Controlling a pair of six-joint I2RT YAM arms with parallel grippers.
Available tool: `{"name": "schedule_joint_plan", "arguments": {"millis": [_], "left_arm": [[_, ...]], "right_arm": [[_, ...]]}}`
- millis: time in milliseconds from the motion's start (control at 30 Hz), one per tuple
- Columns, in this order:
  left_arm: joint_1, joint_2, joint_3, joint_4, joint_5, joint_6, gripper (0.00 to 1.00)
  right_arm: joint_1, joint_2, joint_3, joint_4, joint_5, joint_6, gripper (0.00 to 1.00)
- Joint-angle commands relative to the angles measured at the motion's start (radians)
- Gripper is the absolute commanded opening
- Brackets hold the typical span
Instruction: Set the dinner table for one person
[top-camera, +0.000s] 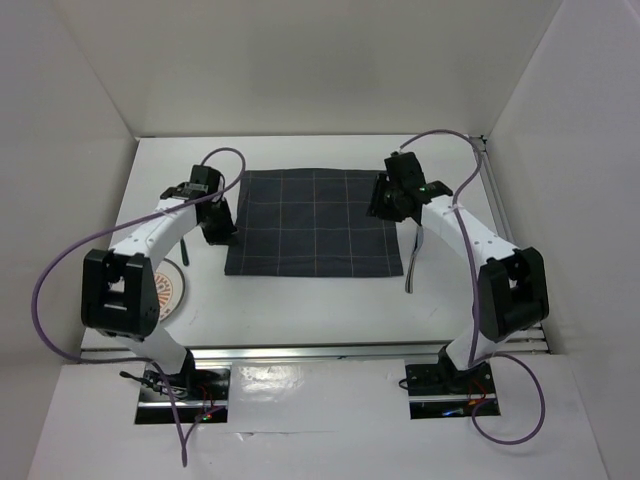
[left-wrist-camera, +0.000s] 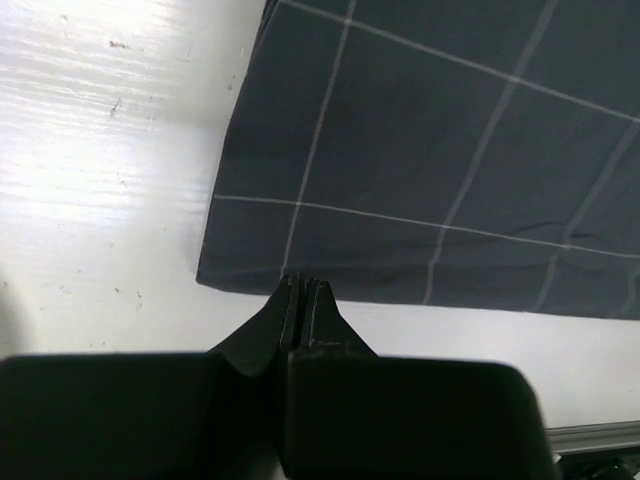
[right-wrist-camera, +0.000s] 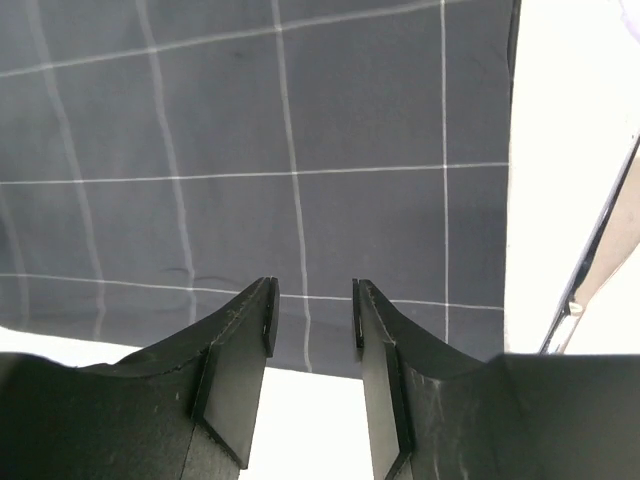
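The white dinner table (top-camera: 300, 305) carries a dark grid-lined cloth mat (top-camera: 315, 222) lying flat at its middle. My left gripper (top-camera: 219, 226) is at the mat's left edge. In the left wrist view it (left-wrist-camera: 301, 284) is shut, with nothing seen between the fingers, and its tips are at the edge of the mat (left-wrist-camera: 450, 170). My right gripper (top-camera: 386, 205) hovers over the mat's right edge. In the right wrist view it (right-wrist-camera: 311, 315) is open and empty above the mat (right-wrist-camera: 300, 150).
A patterned plate (top-camera: 172, 292) lies at the left, partly hidden under my left arm. A slim utensil (top-camera: 411, 262) lies just right of the mat and also shows in the right wrist view (right-wrist-camera: 590, 268). White walls enclose the table, with metal rails at the near edge.
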Motion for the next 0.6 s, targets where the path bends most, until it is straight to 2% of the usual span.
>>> {"name": "schedule_joint_plan", "arguments": {"millis": [0, 133, 167, 200, 333, 367, 400, 467, 567], "left_arm": [[0.007, 0.071, 0.023, 0.013, -0.013, -0.003, 0.00], [0.016, 0.029, 0.014, -0.010, -0.065, -0.052, 0.00], [0.033, -0.016, 0.013, -0.010, -0.075, -0.061, 0.00], [0.071, -0.033, 0.001, -0.010, -0.075, -0.075, 0.02], [0.214, -0.056, 0.015, -0.030, -0.075, -0.065, 0.28], [0.243, -0.056, 0.032, -0.030, -0.075, -0.065, 0.43], [0.298, -0.056, 0.056, -0.067, -0.075, -0.055, 0.52], [0.346, -0.042, 0.067, -0.110, -0.113, -0.046, 0.58], [0.442, -0.096, 0.034, -0.122, -0.141, -0.058, 0.59]], "right_arm": [[0.007, -0.063, 0.047, -0.061, -0.008, -0.012, 0.47], [0.007, -0.091, 0.058, -0.099, -0.017, -0.023, 0.58], [0.016, -0.104, 0.058, -0.110, -0.017, -0.023, 0.60], [0.016, -0.118, 0.058, -0.110, -0.017, -0.032, 0.66], [0.016, -0.138, 0.027, -0.119, -0.017, -0.032, 0.68], [0.016, -0.138, 0.027, -0.119, -0.017, -0.032, 0.68], [0.016, -0.138, 0.027, -0.119, -0.028, -0.032, 0.68], [0.016, -0.138, 0.027, -0.119, -0.028, -0.032, 0.68], [0.016, -0.147, 0.027, -0.119, -0.039, -0.032, 0.68]]}}
